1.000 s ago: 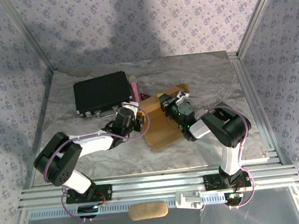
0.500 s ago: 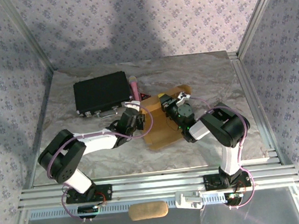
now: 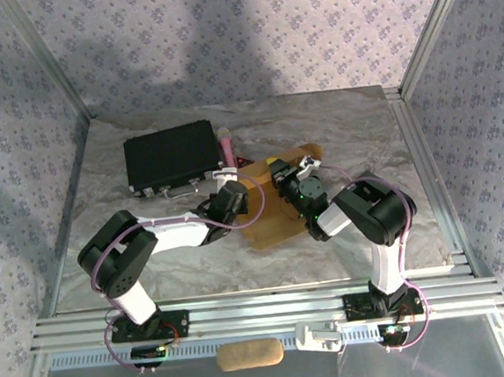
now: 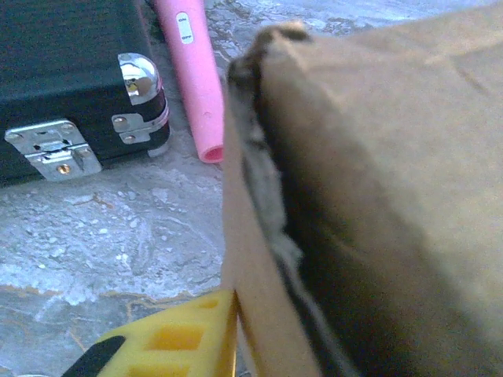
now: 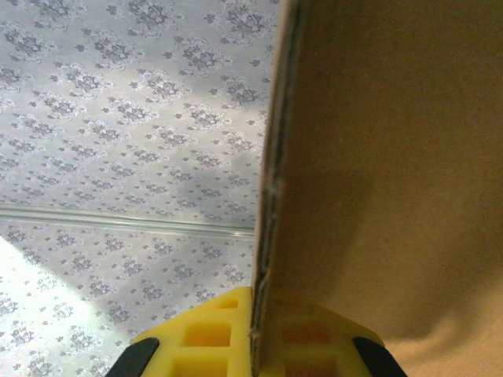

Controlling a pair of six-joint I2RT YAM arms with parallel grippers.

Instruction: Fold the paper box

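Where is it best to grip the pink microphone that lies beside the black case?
Probably at its near end, from above, pinching across the barrel: the pink microphone lies flat, a slim cylinder, and the black case crowds its left side further back.

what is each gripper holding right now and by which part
The right gripper is shut on the paper box, on the edge of an upright panel. The left gripper is at another edge of it; a grip cannot be told.

Pink microphone point(image 4: 192, 78) lies just beside the black case point(image 4: 63, 63).
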